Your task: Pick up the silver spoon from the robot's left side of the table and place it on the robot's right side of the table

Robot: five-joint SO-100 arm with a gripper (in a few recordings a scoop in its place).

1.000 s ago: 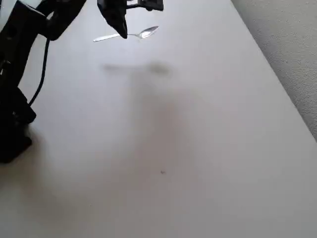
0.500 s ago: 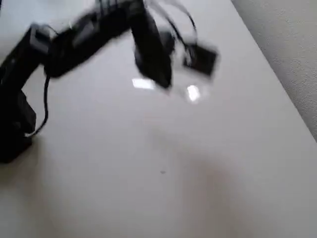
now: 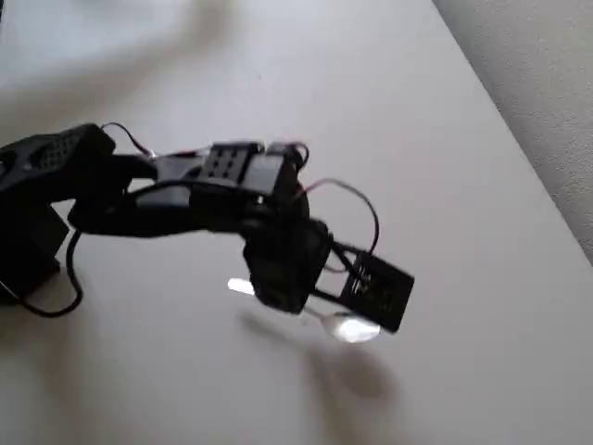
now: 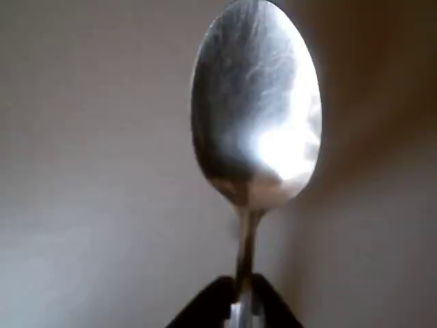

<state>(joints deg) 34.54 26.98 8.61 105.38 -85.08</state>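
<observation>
Silver spoon [image 4: 256, 116] clamped in the jaws [image 4: 239, 304] by its slim neck, bowl sticking out beyond the tips, hollow side toward the wrist camera. Overhead view: bowl glints just right of the jaws [image 3: 283, 295] and the handle end shows bright just left of them, so the spoon [image 3: 354, 327] lies crosswise in the grip. It looks lifted off the bench [image 3: 482, 185], with a soft shadow beneath, though blur makes the gap hard to judge. Black arm [image 3: 157, 199] reaches from the left edge.
</observation>
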